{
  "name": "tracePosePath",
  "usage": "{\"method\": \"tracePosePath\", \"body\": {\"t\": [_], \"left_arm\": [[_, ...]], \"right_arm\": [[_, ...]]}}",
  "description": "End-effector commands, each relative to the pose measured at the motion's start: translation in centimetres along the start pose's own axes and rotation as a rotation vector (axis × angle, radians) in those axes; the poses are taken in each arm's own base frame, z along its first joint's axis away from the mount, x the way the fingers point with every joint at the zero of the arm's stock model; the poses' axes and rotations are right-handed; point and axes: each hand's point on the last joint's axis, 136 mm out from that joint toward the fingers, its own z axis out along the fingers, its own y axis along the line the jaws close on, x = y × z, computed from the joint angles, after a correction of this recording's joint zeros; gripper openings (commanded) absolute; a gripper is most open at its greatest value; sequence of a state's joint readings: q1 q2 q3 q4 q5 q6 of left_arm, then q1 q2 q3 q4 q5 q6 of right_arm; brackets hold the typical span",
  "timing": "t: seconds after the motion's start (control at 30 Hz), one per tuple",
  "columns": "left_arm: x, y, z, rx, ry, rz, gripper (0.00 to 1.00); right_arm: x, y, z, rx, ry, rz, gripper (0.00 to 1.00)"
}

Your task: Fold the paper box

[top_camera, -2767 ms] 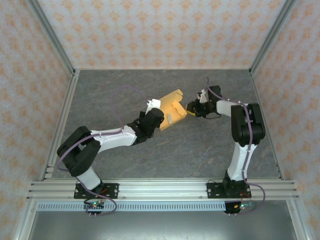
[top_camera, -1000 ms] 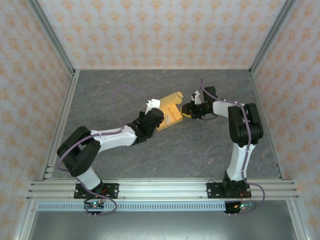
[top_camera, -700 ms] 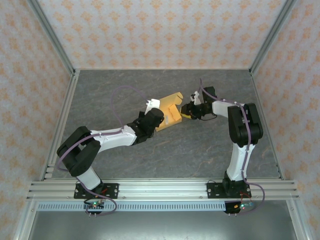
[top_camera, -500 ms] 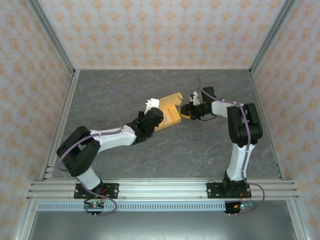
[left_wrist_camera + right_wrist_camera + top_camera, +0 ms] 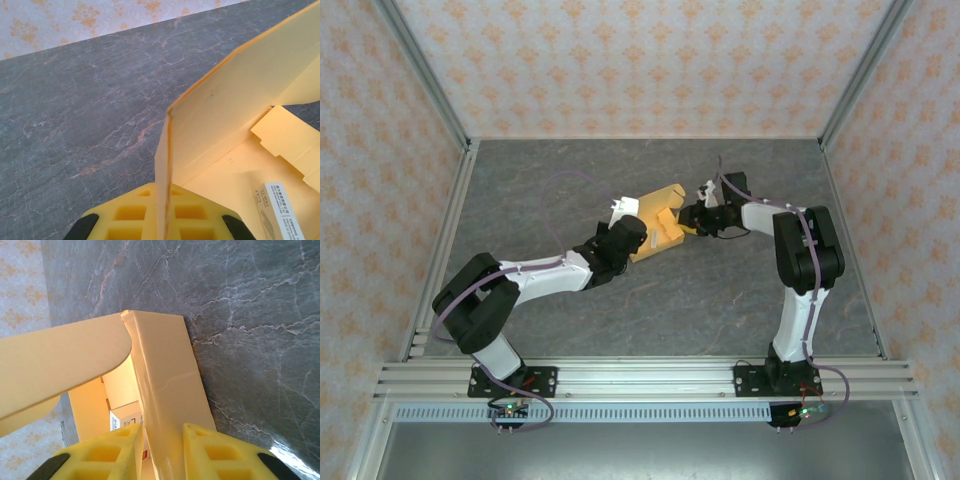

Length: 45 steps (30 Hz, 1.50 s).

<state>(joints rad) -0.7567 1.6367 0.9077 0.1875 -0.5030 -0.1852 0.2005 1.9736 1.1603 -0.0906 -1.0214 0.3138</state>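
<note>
The paper box (image 5: 665, 200), light orange-tan card, stands partly folded in the middle of the table between both arms. My left gripper (image 5: 632, 233) is at its near-left side. In the left wrist view the left gripper (image 5: 165, 195) is shut on the thin edge of an upright panel (image 5: 235, 100). My right gripper (image 5: 688, 222) is at the box's right side. In the right wrist view the right gripper (image 5: 162, 435) has the folded side wall (image 5: 170, 390) between its yellow fingers (image 5: 215, 450), pads pressed on it. A rounded flap (image 5: 60, 365) hangs over the open box.
A small white printed carton (image 5: 275, 210) lies inside the box and also shows in the right wrist view. The grey marbled table (image 5: 720, 300) is bounded by metal frame rails (image 5: 640, 375) in front and patterned walls on the other sides.
My right gripper has moved a little left against the box and its jaws have kept about the same gap on the side wall. The box has folded in tighter. The left arm holds still.
</note>
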Motion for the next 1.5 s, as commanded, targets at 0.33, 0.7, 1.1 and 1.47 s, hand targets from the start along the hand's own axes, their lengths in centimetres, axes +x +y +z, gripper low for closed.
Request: {"method": "tracePosePath", "body": {"t": [0.33, 0.7, 1.1, 1.47], "left_arm": [[-0.4, 0.0, -0.6, 0.018, -0.007, -0.029, 0.00], [-0.2, -0.4, -0.5, 0.023, -0.003, -0.032, 0.00], [0.4, -0.5, -0.6, 0.027, 0.002, -0.035, 0.00], [0.1, -0.4, -0.9, 0.027, -0.006, -0.040, 0.00]], "right_arm": [[1.1, -0.3, 0.9, -0.004, 0.035, -0.013, 0.17], [2.4, -0.6, 2.2, 0.075, 0.068, -0.040, 0.14], [3.6, -2.6, 3.0, 0.304, 0.076, -0.086, 0.12], [5.1, -4.4, 2.7, 0.519, 0.070, -0.161, 0.08]]}}
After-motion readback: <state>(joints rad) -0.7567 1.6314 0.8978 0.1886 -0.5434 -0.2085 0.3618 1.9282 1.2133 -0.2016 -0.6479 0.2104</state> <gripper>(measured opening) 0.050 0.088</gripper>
